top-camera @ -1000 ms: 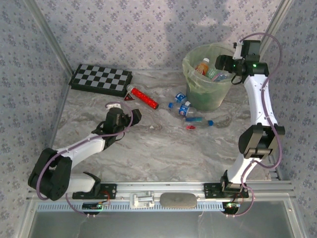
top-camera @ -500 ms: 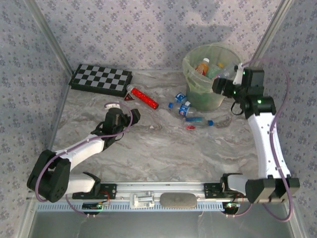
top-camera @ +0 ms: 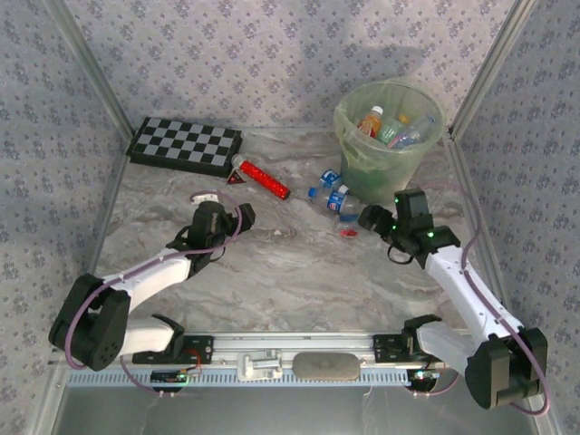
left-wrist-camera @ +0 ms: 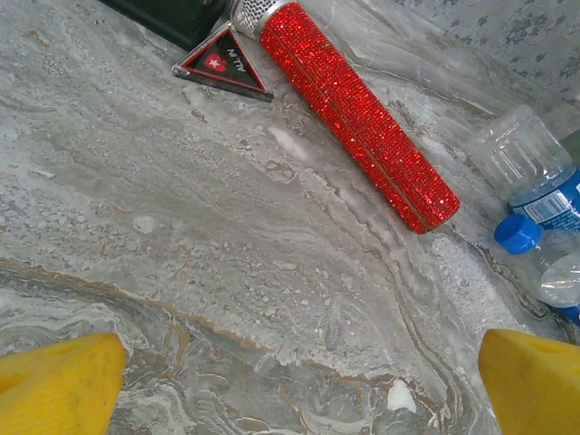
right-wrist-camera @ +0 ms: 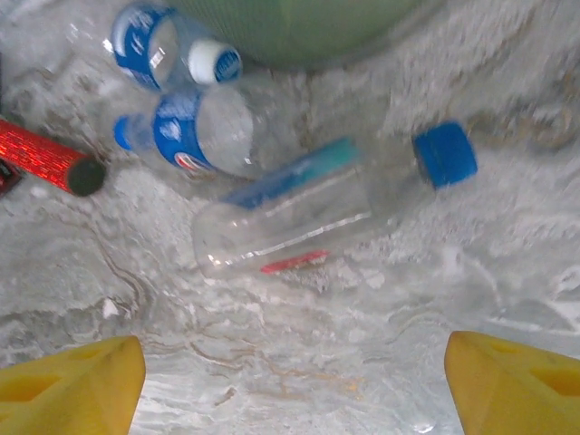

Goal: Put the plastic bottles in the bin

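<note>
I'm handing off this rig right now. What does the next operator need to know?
Left tool: open, empty, over the bare table near the red stick.
Right tool: open, empty, above the clear blue-capped bottle, which lies on the table.
Done: several bottles are in the bin.
Left: three on the table in front of the bin, that clear one and two blue-labelled bottles.

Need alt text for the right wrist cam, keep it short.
A clear plastic bottle with a blue cap lies on its side on the marble table, just ahead of the open right pincer, whose yellow fingertips frame the bottom corners. Beyond it lie two blue-labelled bottles, the wall of the green bin and the end of a red stick.
</note>
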You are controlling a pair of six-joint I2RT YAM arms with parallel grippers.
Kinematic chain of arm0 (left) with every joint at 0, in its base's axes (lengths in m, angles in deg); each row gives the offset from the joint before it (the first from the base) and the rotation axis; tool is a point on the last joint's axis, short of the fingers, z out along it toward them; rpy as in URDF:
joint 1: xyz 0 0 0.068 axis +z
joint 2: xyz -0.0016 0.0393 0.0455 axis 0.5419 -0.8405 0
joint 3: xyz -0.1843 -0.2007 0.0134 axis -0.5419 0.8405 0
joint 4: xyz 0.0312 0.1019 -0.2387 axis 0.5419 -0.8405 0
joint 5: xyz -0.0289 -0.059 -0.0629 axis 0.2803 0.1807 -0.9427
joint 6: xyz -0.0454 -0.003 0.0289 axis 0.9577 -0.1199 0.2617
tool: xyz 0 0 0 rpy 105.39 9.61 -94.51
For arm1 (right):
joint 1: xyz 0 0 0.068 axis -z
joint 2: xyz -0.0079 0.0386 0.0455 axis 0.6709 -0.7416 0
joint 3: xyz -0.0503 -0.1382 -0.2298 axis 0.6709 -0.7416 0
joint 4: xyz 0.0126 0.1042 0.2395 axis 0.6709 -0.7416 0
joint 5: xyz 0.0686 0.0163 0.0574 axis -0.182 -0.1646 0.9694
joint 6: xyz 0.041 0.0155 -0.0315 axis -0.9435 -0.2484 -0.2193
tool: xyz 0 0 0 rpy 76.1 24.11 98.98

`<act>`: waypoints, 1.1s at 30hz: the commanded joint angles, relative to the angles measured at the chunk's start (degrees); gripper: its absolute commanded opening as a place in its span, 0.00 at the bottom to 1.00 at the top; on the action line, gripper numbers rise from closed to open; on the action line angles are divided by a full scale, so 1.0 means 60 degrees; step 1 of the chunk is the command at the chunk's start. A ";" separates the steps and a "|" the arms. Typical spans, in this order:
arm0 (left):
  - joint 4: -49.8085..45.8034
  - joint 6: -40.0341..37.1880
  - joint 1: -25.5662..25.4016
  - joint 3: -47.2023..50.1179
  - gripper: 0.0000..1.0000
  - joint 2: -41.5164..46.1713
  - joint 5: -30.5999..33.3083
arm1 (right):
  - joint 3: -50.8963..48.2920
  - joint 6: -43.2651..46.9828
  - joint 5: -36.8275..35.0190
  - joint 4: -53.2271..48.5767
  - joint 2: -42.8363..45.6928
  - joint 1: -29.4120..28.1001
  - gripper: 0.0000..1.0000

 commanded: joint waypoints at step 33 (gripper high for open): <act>-0.0095 0.0175 0.0311 0.0646 1.00 0.0354 0.0618 | -0.1079 -0.5554 -0.0816 0.5211 -0.5296 -0.0171 0.91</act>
